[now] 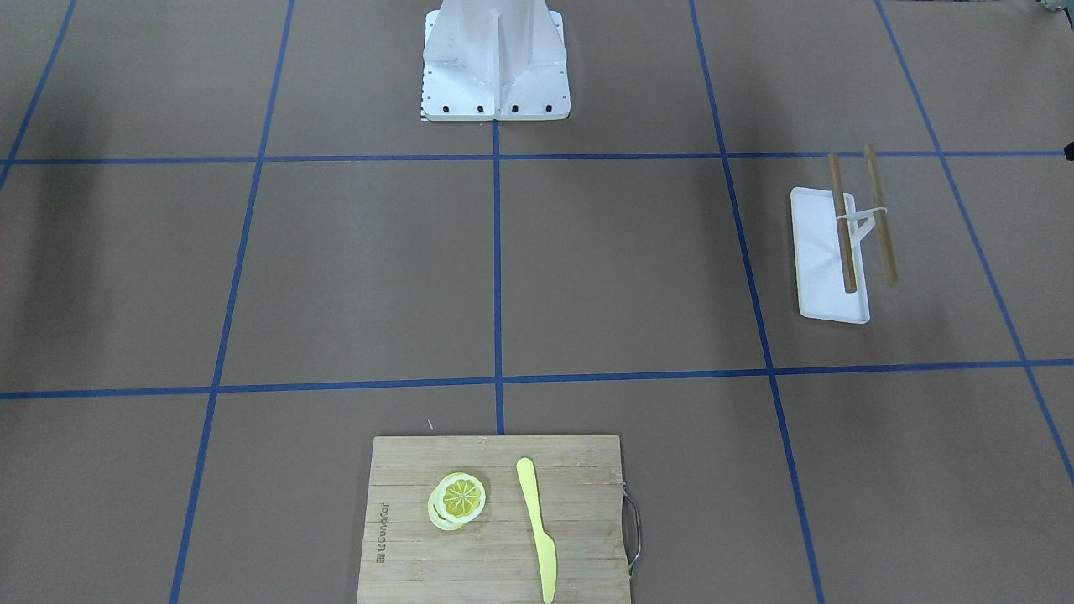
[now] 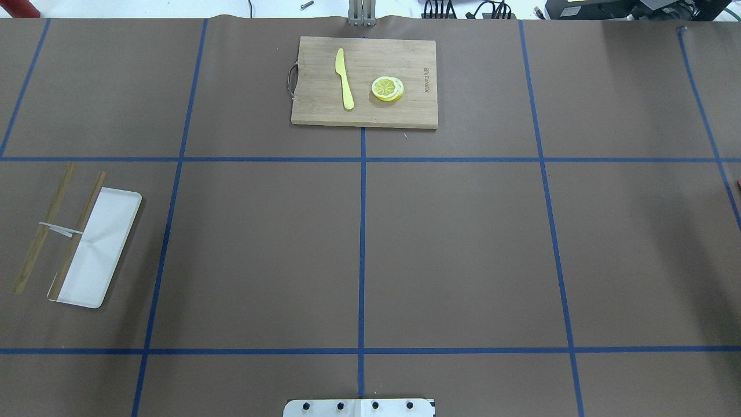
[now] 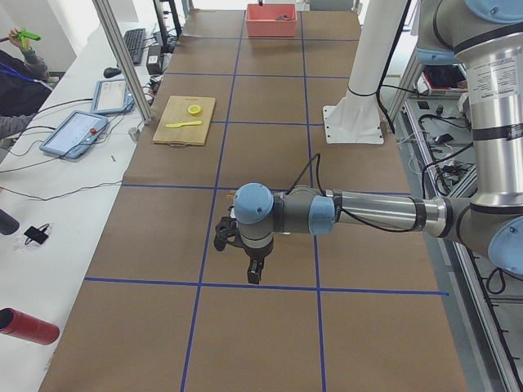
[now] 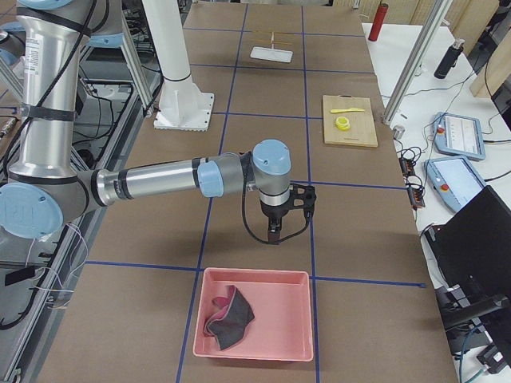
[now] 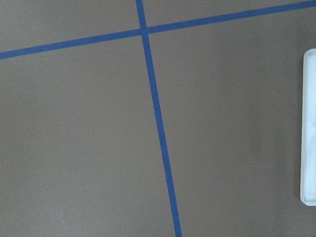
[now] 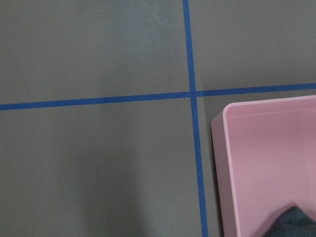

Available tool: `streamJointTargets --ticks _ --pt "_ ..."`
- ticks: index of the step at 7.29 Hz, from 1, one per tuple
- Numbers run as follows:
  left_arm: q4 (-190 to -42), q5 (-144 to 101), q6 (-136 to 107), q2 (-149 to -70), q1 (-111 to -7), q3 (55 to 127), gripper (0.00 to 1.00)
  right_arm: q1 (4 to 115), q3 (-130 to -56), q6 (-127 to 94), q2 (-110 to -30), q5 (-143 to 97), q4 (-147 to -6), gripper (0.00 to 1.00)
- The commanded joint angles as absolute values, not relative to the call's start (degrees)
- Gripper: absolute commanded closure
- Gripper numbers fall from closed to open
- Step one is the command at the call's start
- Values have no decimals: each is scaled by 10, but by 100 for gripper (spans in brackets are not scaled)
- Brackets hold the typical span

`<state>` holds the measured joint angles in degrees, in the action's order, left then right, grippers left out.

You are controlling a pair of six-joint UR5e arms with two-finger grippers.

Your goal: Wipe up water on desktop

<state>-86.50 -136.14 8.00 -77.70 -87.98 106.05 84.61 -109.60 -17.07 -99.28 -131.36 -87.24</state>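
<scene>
The desktop (image 2: 451, 249) is a matte brown surface with a grid of blue tape lines. In the right wrist view a faint curved outline (image 6: 79, 175) marks the desktop left of a pink bin (image 6: 266, 163). The bin (image 4: 255, 323) holds a dark grey cloth (image 4: 227, 315). My right gripper (image 4: 274, 235) hangs pointing down over the desktop just beyond the bin; I cannot tell if it is open or shut. My left gripper (image 3: 255, 276) hangs pointing down over a tape line near the table's other end; I cannot tell its state either. Neither gripper shows in the wrist views.
A bamboo cutting board (image 2: 363, 81) with a yellow knife (image 2: 344, 78) and lemon slices (image 2: 388, 88) lies at the far middle. A white tray (image 2: 98, 249) with two wooden sticks (image 2: 43, 234) lies on my left. The robot's white base (image 1: 495, 63) stands mid-table.
</scene>
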Motion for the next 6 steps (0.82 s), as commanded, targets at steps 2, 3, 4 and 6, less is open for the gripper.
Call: streamJointTargets --ticks 2,3,4,6 --pt "-867 -1361 80 -777 -880 1054 1 838 -1098 -167 -1023 -1271 -832 0" --pt "-866 -1361 80 -777 -880 1053 1 838 -1097 -101 -1025 -1241 -818 0" --pt "-867 -1361 80 -777 -880 1053 1 838 -1092 -17 -1022 -1240 -830 0" --pt "-867 -1361 80 -777 -880 1052 1 838 -1096 -11 -1025 -1279 -866 0"
